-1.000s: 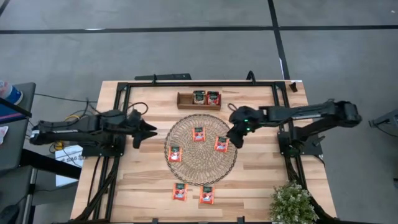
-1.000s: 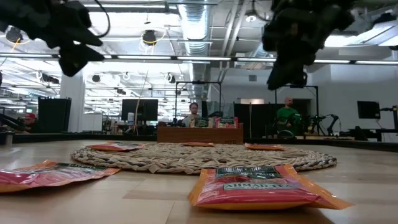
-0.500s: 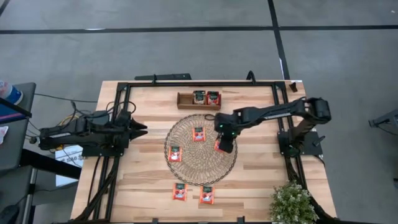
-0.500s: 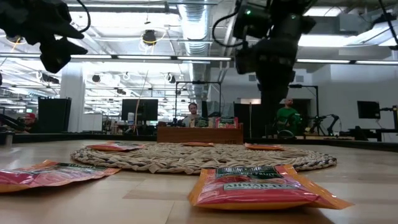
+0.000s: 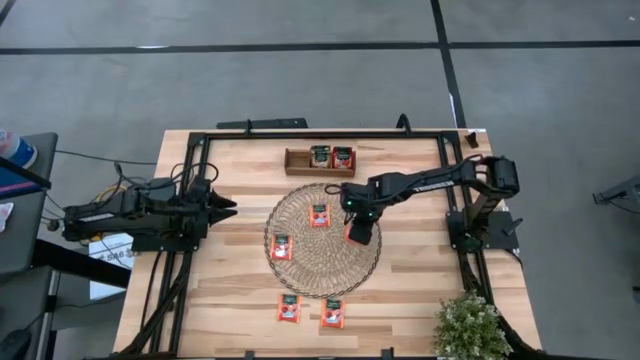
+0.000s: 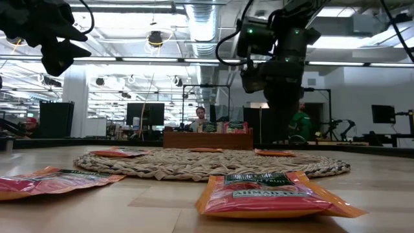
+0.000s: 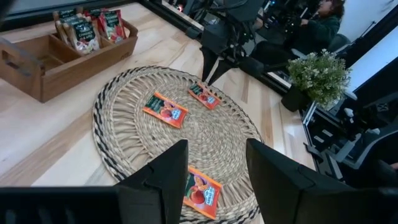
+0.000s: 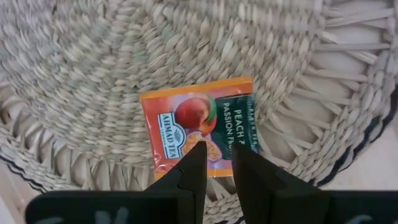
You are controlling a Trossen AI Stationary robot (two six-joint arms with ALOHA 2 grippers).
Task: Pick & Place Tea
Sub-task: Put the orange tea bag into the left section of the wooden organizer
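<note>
Right gripper sits low over the woven mat, fingers parted narrowly above a peach sachet at the mat's right side — released, gripping nothing. Two more sachets lie on the mat, two on the bare counter at lower centre. A potted plant stands lower right. Up top, the wooden tray holds two stacks of sachets — right compartments. Left gripper waits at left, fingers spread.

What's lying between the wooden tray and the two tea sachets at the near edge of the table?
The high view shows the round woven mat there, carrying three tea sachets; the right gripper hangs over one.
</note>
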